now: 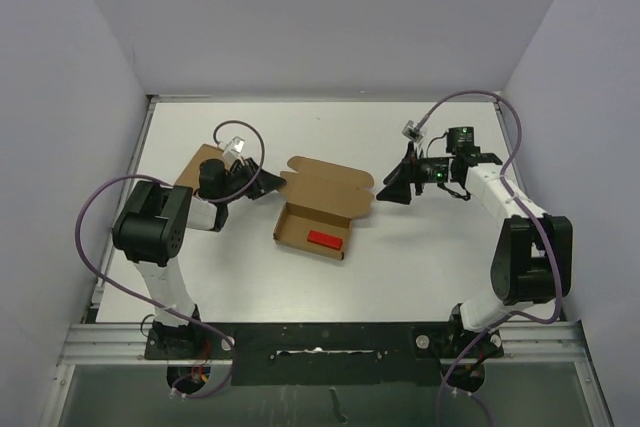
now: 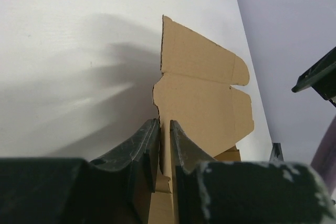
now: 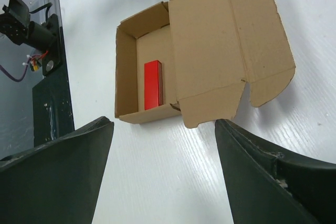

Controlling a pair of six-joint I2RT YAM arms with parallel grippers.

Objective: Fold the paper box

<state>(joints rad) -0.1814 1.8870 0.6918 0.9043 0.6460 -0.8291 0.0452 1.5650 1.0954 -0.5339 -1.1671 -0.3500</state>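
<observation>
The paper box (image 1: 318, 209) is a brown carton in the middle of the table. Its lid (image 1: 332, 181) stands open at the back and a small red block (image 1: 325, 239) lies inside. My left gripper (image 1: 268, 187) is at the box's left end, shut on a thin cardboard wall or flap. The left wrist view shows that edge pinched between the jaws (image 2: 164, 129), with the lid panel (image 2: 202, 93) beyond. My right gripper (image 1: 392, 188) is open and empty, just right of the lid. In the right wrist view (image 3: 164, 124) it faces the box (image 3: 210, 51) and the red block (image 3: 153, 83).
A wider flat brown cardboard rectangle (image 1: 195, 165) lies under my left arm at the left. White walls enclose the table on three sides. A dark rail (image 1: 320, 337) runs along the near edge.
</observation>
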